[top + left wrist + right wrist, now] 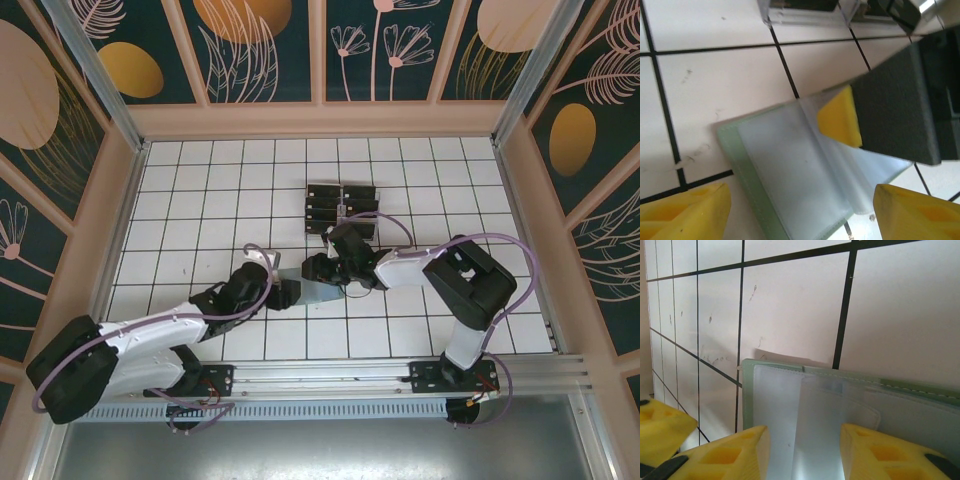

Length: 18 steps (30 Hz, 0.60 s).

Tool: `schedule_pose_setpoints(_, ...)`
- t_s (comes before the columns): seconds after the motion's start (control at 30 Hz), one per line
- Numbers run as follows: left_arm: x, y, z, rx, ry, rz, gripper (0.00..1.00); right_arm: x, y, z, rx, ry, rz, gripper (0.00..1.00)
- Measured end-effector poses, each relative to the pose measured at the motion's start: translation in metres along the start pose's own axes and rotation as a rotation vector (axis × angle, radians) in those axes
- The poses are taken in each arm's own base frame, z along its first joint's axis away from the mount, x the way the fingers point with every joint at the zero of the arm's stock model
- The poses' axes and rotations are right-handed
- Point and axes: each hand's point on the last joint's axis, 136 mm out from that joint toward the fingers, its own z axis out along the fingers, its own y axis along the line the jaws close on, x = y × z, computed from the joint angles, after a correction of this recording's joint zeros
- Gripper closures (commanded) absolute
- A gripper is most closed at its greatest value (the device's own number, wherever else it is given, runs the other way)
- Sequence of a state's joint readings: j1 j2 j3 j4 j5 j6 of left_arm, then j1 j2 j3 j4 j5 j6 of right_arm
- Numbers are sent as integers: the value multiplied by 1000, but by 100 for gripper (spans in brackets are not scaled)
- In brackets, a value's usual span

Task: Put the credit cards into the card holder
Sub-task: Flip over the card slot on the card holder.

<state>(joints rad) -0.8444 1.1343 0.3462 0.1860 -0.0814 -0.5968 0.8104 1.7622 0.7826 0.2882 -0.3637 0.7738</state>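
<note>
The sage-green card holder (318, 290) lies open on the white tiles, its clear sleeves facing up (790, 170) (775, 390). My left gripper (285, 295) is open at its near-left end. Its yellow fingers straddle the holder's near corner (802, 186), the left finger apart from the green edge. My right gripper (322, 268) comes in from the right, open (802, 427), with no card between its fingers. One yellow fingertip (840, 117) rests on a clear sleeve. The black credit cards (325, 192) stand in a rack behind the holder.
A clear plastic slotted rack (340, 205) (800, 17) stands one or two tiles beyond the holder. Wooden walls (320, 118) enclose the tiled floor on three sides. A metal rail (330, 375) runs along the near edge. Bare tiles (190, 200) lie at the left.
</note>
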Motion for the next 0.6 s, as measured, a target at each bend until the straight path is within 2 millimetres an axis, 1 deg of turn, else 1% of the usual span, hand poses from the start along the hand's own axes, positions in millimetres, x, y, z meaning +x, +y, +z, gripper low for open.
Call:
schedule_pose_setpoints(0.13,13,-2,6,-4,42,30,25,0,0,1,-4,1,5,58)
schedule_pose_setpoints(0.23,16,0,8,-18,49,34,25,0,1,1,-7,0,11,58)
schedule_pose_setpoints(0.37,12,0,10,-29,34,33,25,0,1,1,-7,0,16,58)
schedule_pose_setpoints(0.6,4,-6,13,-16,10,37,25,0,1,1,-8,0,16,58)
